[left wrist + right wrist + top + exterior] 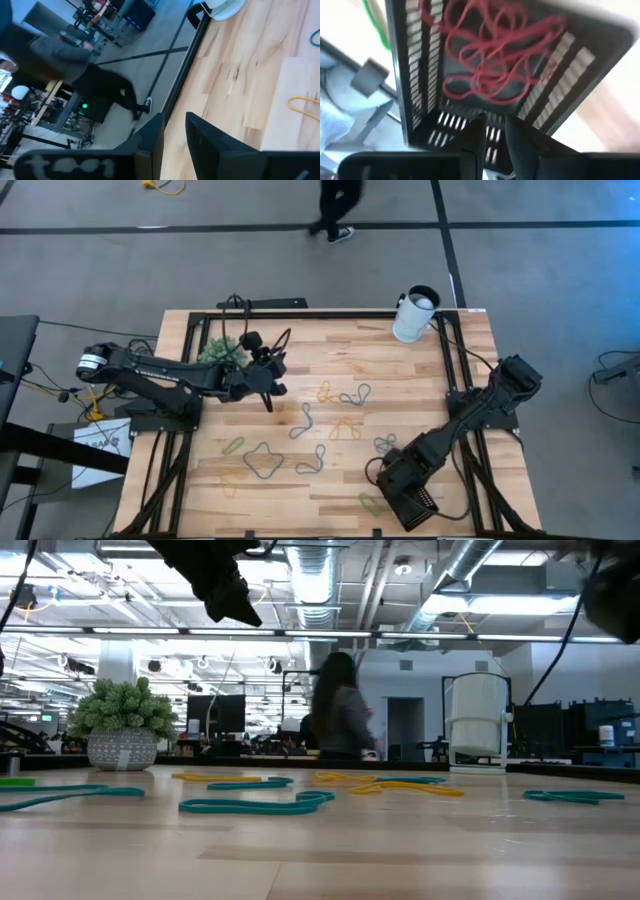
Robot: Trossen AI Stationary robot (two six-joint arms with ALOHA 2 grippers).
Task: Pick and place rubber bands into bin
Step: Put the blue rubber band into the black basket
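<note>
The right pincer [495, 131] hangs directly over the bin [485, 75] at the near right corner of the worktop [300, 380], its fingers a narrow gap apart with nothing between them — released, as far as the blurred wrist view lets me judge. A tangle of red bands [495, 55] lies in the bin just below it.

The loose rubber bands [340, 428] lie scattered out toward the middle of the worktop, away from this pincer. The dark band [384, 445] just beside the right arm is nearest. The left pincer [268, 385] waits above the far left part, fingers slightly parted and empty — a yellow band [325, 391] lies nearest it.
</note>
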